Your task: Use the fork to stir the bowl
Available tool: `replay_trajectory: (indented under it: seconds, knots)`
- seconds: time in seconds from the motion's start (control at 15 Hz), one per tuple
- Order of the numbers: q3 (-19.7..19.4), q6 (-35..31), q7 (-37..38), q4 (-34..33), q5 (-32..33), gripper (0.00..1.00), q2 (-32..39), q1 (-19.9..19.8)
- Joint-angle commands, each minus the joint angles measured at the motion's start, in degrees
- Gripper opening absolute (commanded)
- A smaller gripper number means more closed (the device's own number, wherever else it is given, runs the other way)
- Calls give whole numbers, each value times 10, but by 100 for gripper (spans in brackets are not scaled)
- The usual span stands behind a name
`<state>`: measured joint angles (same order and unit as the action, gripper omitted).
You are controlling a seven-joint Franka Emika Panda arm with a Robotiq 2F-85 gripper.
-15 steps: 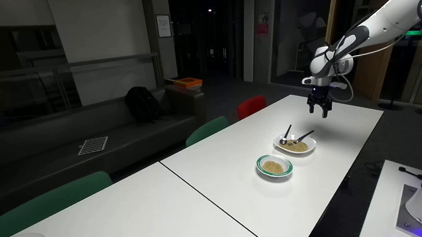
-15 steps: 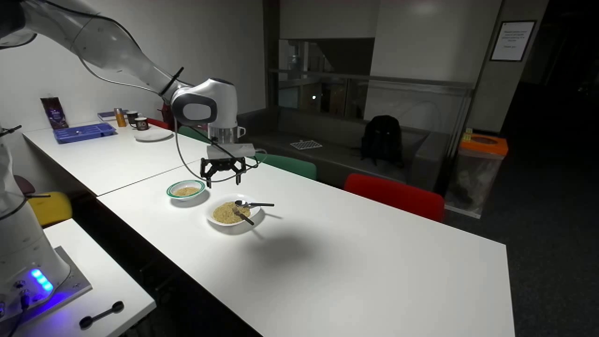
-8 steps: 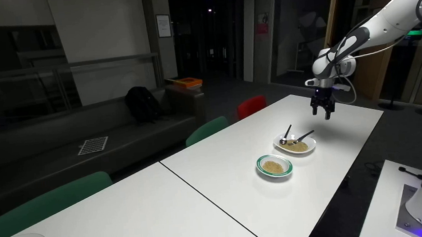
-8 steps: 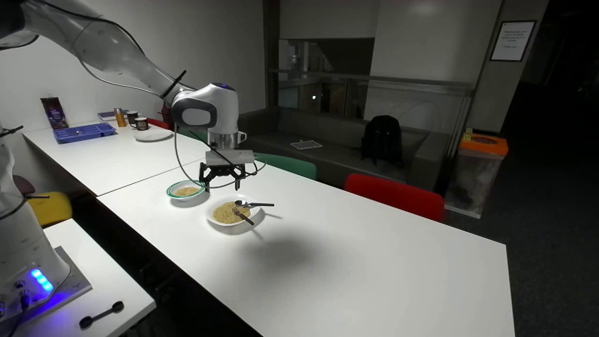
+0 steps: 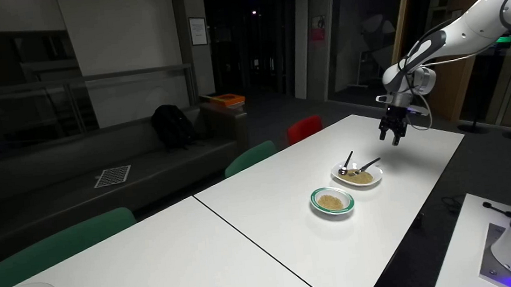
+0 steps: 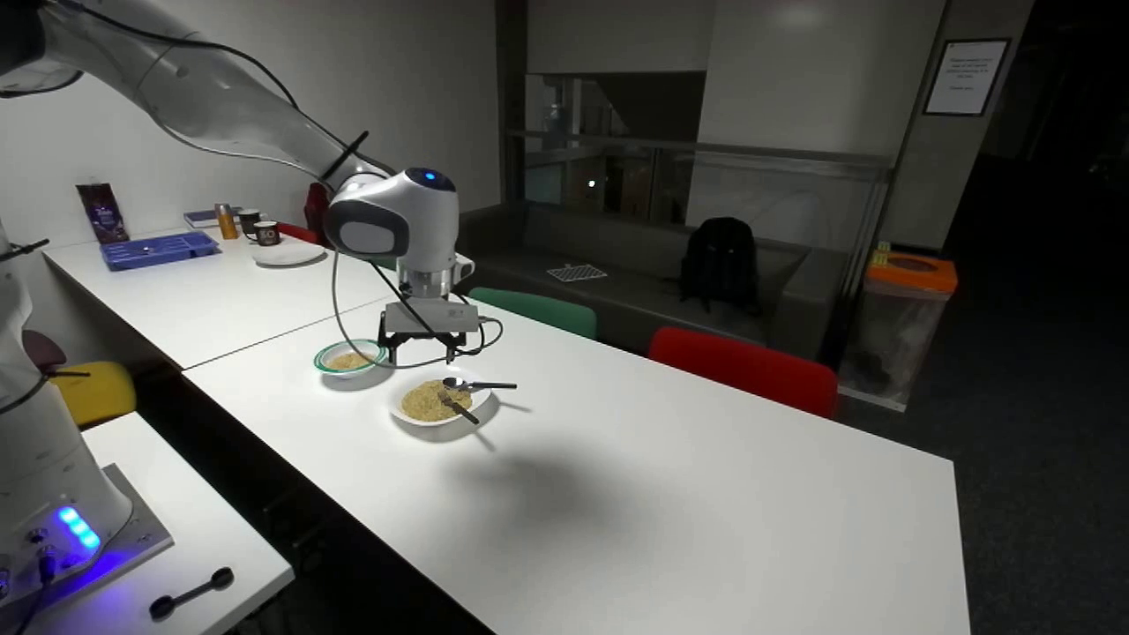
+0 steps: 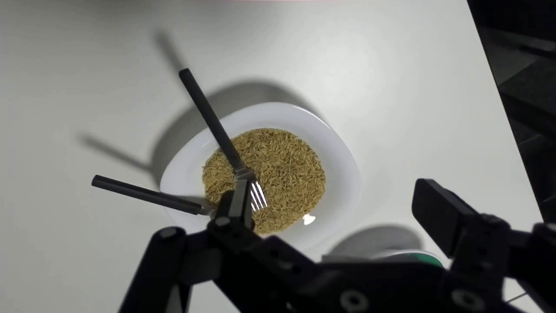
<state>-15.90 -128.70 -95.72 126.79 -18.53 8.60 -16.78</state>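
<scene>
The fork has a dark handle and shiny tines. It rests in the whitish dish, tines on the grain and handle over the rim, in the wrist view [image 7: 207, 115] and both exterior views [image 5: 371, 164] [image 6: 462, 411]. The green-rimmed bowl [image 5: 332, 211] [image 6: 353, 373] holds tan grain and stands beside the dish; only part of its rim [image 7: 428, 259] shows in the wrist view, the rest hidden behind the gripper. My gripper [image 7: 332, 191] [image 5: 389, 138] [image 6: 422, 359] is open and empty, above the table near the dish. One finger covers part of the fork's head in the wrist view.
The whitish dish [image 7: 343, 174] also holds a spoon [image 7: 143, 193], its handle sticking out beside the fork's. A plate [image 6: 289, 255], blue tray [image 6: 159, 250] and mugs [image 6: 265, 233] stand at the table's far end. Chairs [image 6: 745, 370] line the long side.
My gripper has come down a little, and the wrist has tilted. The fingers stay open. The fork, spoon, dish and bowl have not moved.
</scene>
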Motion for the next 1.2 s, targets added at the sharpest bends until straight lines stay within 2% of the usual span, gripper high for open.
replay_trajectory:
  seconds: [0.0, 0.47, 0.53, 0.6, 0.87, 1.13]
  knots:
    - [17, 35, -62, -30, -37, 100, 23, -23]
    - [37, 107, -153, -93, -31, 100, 74, -27]
    - [38, 107, -149, -99, -30, 100, 77, -27]
    - [37, 79, -125, -68, -18, 100, 62, -19]
    - [41, 81, -128, -84, -17, 100, 74, -21]
    - [45, 81, -160, -78, -23, 100, 81, -28]
